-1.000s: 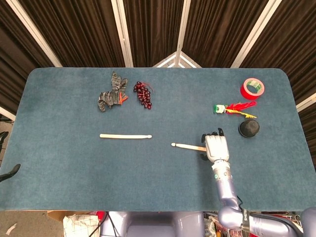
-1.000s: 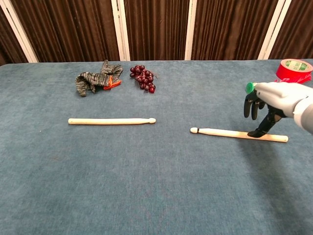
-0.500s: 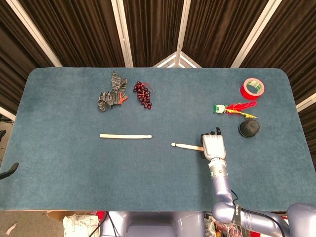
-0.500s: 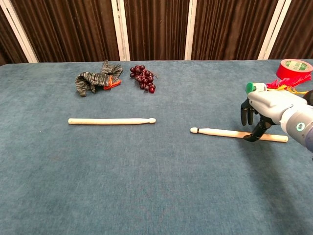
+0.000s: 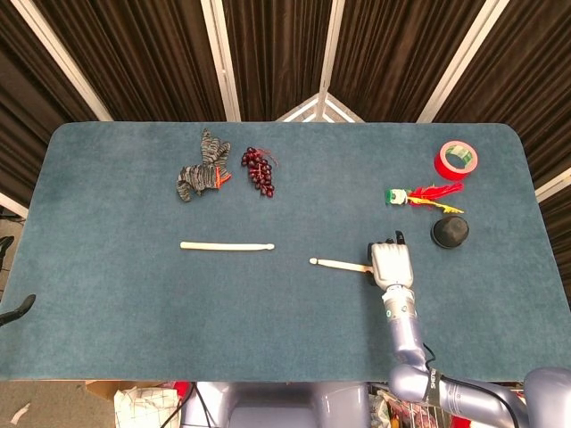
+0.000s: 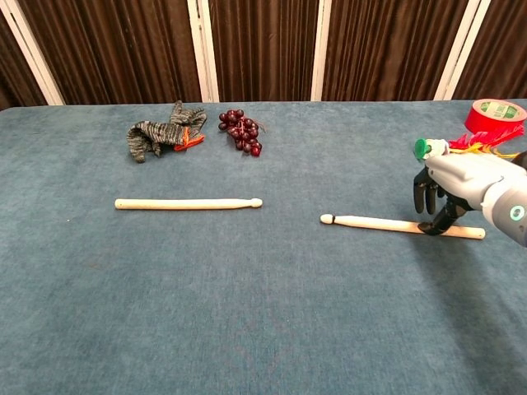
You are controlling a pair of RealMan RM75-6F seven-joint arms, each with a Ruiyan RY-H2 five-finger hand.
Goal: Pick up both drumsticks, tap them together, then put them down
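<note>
Two pale wooden drumsticks lie flat on the blue table (image 5: 116,303). The left drumstick (image 5: 227,246) (image 6: 188,203) lies alone, left of centre, with nothing touching it. My right hand (image 5: 390,263) (image 6: 457,181) hovers over the butt end of the right drumstick (image 5: 337,263) (image 6: 379,223). Its dark fingers (image 6: 424,193) hang down on the far side and its thumb touches the stick on the near side. The stick still rests on the table. Two dark slivers (image 5: 18,310) at the table's left edge may belong to my left hand; nothing more of it shows.
Red tape roll (image 5: 457,160) (image 6: 496,117), a feathered toy (image 5: 419,195) and a black round object (image 5: 450,232) sit right behind my right hand. Dark grapes (image 5: 259,170) (image 6: 240,130) and a striped grey cloth (image 5: 201,169) (image 6: 160,132) lie at the back left.
My right hand has sunk lower over the right drumstick's butt end and its fingers have drawn in closer. Neither drumstick has moved.
</note>
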